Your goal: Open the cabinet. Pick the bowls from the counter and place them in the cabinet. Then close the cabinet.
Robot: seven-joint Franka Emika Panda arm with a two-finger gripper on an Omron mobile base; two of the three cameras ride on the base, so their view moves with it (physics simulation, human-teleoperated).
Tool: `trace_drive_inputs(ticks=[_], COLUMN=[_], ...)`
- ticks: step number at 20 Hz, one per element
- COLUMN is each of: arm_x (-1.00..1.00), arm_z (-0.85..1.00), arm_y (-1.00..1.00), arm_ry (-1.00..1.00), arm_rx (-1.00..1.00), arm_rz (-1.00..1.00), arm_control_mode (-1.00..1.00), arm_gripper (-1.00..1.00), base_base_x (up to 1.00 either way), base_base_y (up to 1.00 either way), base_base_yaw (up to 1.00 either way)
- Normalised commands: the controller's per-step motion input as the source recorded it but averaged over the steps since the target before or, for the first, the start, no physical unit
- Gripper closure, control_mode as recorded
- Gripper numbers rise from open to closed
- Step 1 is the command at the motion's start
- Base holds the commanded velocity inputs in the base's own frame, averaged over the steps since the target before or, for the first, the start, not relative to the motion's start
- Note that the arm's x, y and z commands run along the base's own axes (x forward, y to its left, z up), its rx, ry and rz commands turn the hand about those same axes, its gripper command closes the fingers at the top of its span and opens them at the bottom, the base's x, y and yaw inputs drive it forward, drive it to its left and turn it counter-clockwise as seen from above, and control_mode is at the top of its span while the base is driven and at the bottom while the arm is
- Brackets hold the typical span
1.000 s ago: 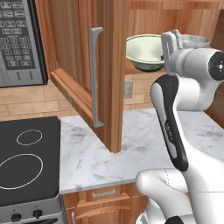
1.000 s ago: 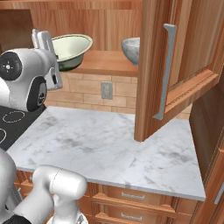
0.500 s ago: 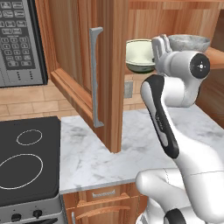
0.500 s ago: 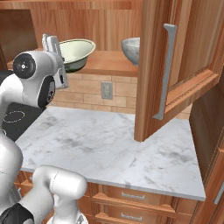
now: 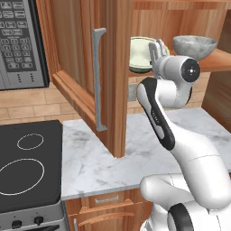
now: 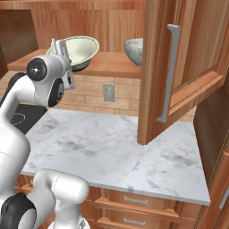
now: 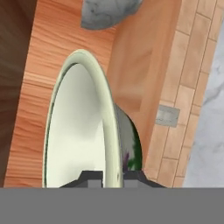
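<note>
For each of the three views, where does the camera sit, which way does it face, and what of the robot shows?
Left base view: behind the arm's left, facing the open cabinet; arm lower right, gripper at the green bowl.
Right base view: behind its right, facing the counter; arm lower left.
Hand view: on the hand, looking along the fingertips, which straddle the green bowl's rim.
All share the green bowl and the grey bowl.

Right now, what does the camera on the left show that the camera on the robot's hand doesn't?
The left base view alone shows the microwave, the black stove top, the open cabinet door with its silver handle, and the white arm. The hand view alone shows, up close, the gripper shut on the rim of the cream-green bowl, one fingertip inside and one outside. Both show that bowl, the grey speckled bowl beside it on the cabinet shelf, the wall outlet and the marble counter.
</note>
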Motion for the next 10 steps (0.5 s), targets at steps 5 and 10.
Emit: trace_drive_inputs(ticks=[5,10], arm_x=[0.44,0.28], arm_z=[-0.02,-0.06], arm_y=[0.05,0.01], arm_ry=[0.0,0.0], arm_rx=[0.0,0.0], arm_rz=[0.0,0.0], arm_control_mode=[-1.0,-1.0], arm_gripper=[1.0,1.0], base_base_x=[0.0,0.0], base_base_y=[0.0,0.0], base_base_yaw=[0.0,0.0])
